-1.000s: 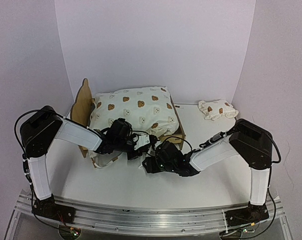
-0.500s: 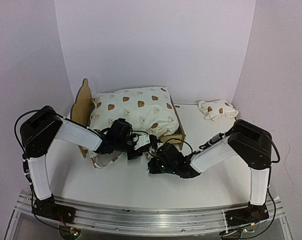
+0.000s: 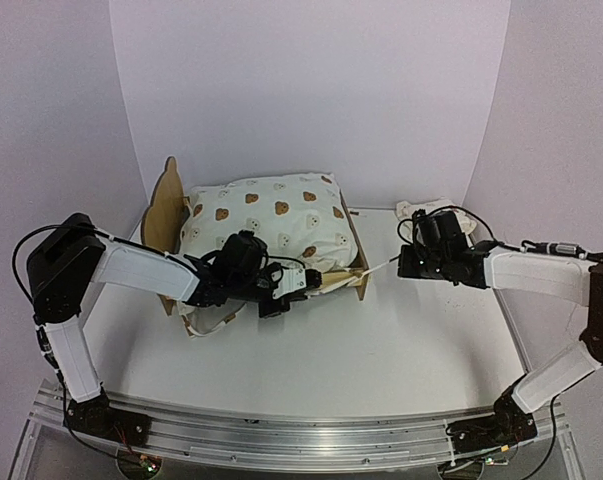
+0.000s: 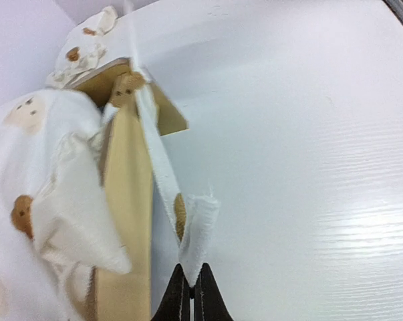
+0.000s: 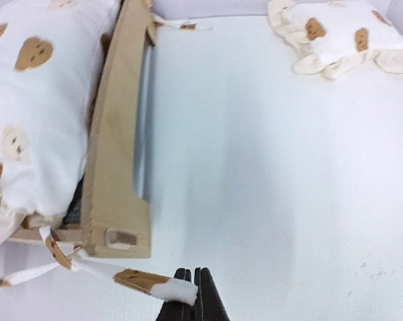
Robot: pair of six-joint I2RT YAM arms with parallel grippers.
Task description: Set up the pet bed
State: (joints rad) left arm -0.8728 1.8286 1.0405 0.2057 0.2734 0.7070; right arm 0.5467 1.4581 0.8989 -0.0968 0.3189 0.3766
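The white table (image 3: 311, 350) holds the pet bed (image 3: 353, 283), which sits left of the middle with its bear-ear headboard (image 3: 164, 205) at the left end. The big bear cushion (image 3: 271, 215) lies on top of the wooden frame and puffs over the sides. A little pillow (image 3: 436, 218) rests far off at the back right, well apart from the bed.

The left gripper (image 4: 192, 289) is by the near side of the bed, and its fingers are shut tight on a white string (image 4: 162, 174) from the cushion. The right gripper (image 5: 194, 279) is out to the right, and its fingers pinch the tip of another string (image 5: 144, 279). Both strings run to the same corner post at the foot of the bed.

I think the job now is to tie the cushion down. To do it well, both arms should pull softly, because the bed looks light and could slide. The strings should cross close to the post, and the pinch should be held firm so the thin ends do not slip out.
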